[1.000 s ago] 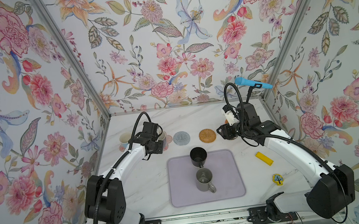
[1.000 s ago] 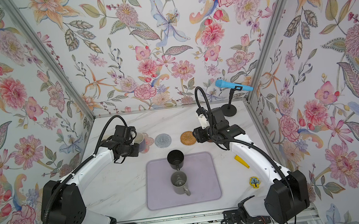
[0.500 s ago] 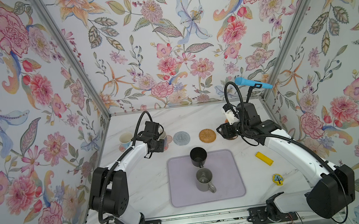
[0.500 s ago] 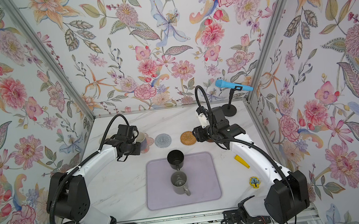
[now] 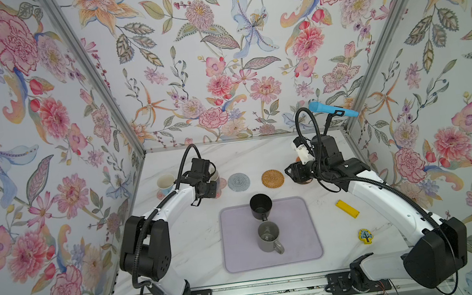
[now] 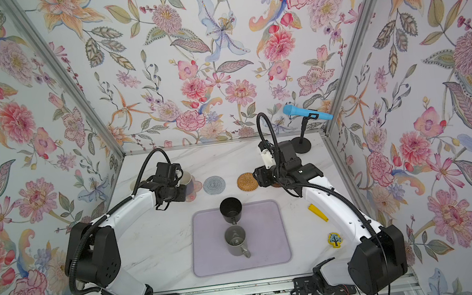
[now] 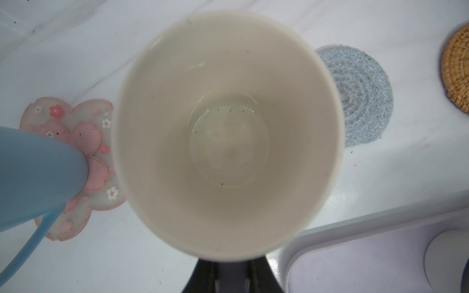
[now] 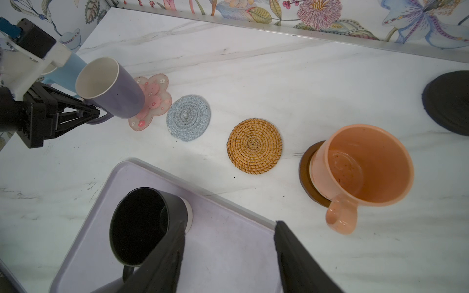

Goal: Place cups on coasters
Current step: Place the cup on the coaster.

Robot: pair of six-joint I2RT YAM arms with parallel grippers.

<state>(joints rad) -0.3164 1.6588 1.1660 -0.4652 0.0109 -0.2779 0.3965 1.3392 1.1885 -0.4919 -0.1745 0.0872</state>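
While left fingers (image 8: 81,111) grip handle (image 8: 102,119), purple-grey mug (image 8: 119,93) plain.

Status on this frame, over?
Left gripper shut on purple-grey mug handle, mug at pink flower coaster. Right gripper open, empty. Black mug, grey mug on lilac mat. Nothing blocking.

A lab booth is posing as a home: floral wallpaper panels (image 5: 218,64) are standing between aluminium posts (image 5: 96,79) around a marble-look tabletop (image 5: 260,154). Two robot arms (image 5: 171,205) are sitting bolted to a metal rail (image 5: 261,290) at its front.
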